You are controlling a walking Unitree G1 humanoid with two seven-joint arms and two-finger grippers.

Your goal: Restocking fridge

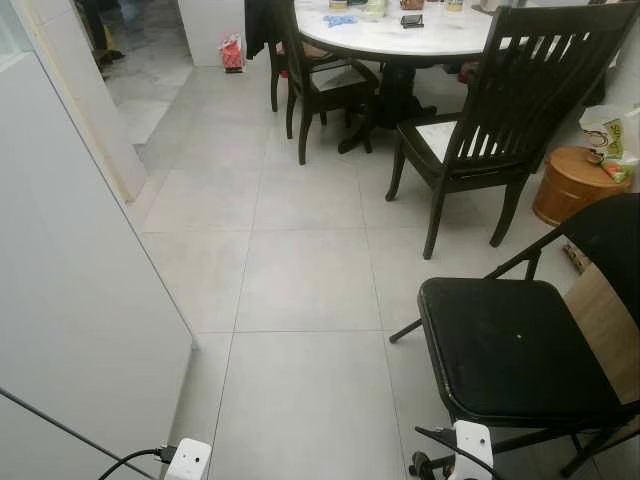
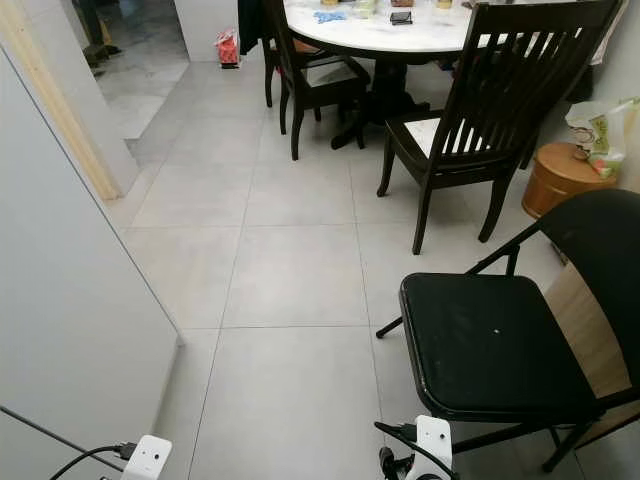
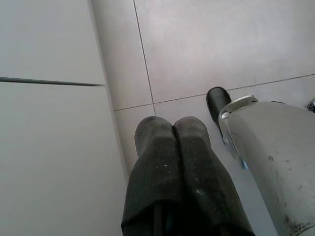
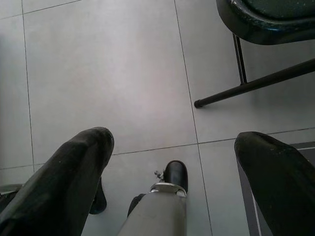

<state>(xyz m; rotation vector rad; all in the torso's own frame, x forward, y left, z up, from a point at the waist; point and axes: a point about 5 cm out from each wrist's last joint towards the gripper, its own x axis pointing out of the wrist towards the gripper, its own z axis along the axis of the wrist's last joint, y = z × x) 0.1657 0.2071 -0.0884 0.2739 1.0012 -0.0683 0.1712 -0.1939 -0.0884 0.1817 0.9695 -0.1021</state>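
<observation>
At the robot's left side stands the fridge (image 1: 70, 300), a tall white body whose flat face runs down that edge of the head views, a thin dark seam crossing it low down. In the left wrist view the same white face (image 3: 49, 147) shows with the seam between two door panels. The left gripper (image 3: 173, 147) hangs just beside this face, near it but not touching, its two black fingers (image 3: 152, 162) pressed together with nothing between them, pointing down at the grey floor tiles (image 1: 300, 280). The robot's own silver leg (image 3: 275, 162) and black foot (image 3: 218, 101) show next to it.

The right gripper (image 4: 172, 162) hangs on the far side from the fridge, well apart from it, its fingers (image 4: 74, 172) spread wide and empty over the tiles, another silver leg and black foot (image 4: 175, 175) showing in the gap between them. Just beside it stands a black folding chair (image 1: 510, 350), whose seat edge and legs (image 4: 256, 29) show in the right wrist view.

Farther off, a dark wooden chair (image 1: 490, 130) faces a round white table (image 1: 400, 35) carrying small items too small to tell. A second dark chair (image 1: 315, 80) stands at the table's other side. A round wooden tub (image 1: 572, 182) with a bag (image 1: 610, 135) on it sits by the right wall. A red bag (image 1: 232, 52) lies on the floor far back.
</observation>
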